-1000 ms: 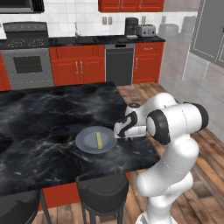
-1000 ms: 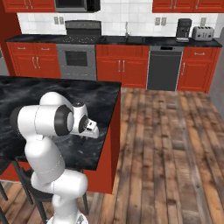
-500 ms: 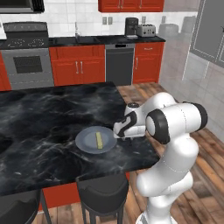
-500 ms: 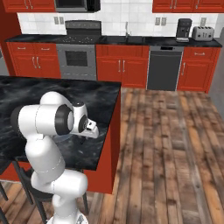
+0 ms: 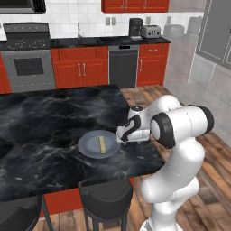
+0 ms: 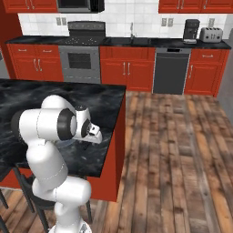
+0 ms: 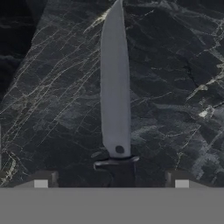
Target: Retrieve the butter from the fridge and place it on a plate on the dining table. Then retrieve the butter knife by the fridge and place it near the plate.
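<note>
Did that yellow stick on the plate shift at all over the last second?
No. The butter lies in the same spot on the plate, which sits equally far from the dining table edge in the left base view.

This is a home kitchen, rendered rather than filmed. Red cabinets (image 5: 79,72) line the far wall below a black worktop, with more red cabinets (image 6: 195,5) hung above a white tiled backsplash (image 6: 41,25). A steel range (image 6: 81,58) with an oven window stands beneath a microwave (image 6: 79,4), and a dark dishwasher (image 5: 123,66) sits among the cabinets. A coffee maker (image 6: 192,31) and a toaster (image 6: 208,34) stand on the wall worktop. In the foreground a large island counter (image 5: 40,113) with a black, white-veined marble top and red base has dark round stools (image 5: 106,196) tucked against it. The floor is wood plank (image 6: 182,150).
</note>
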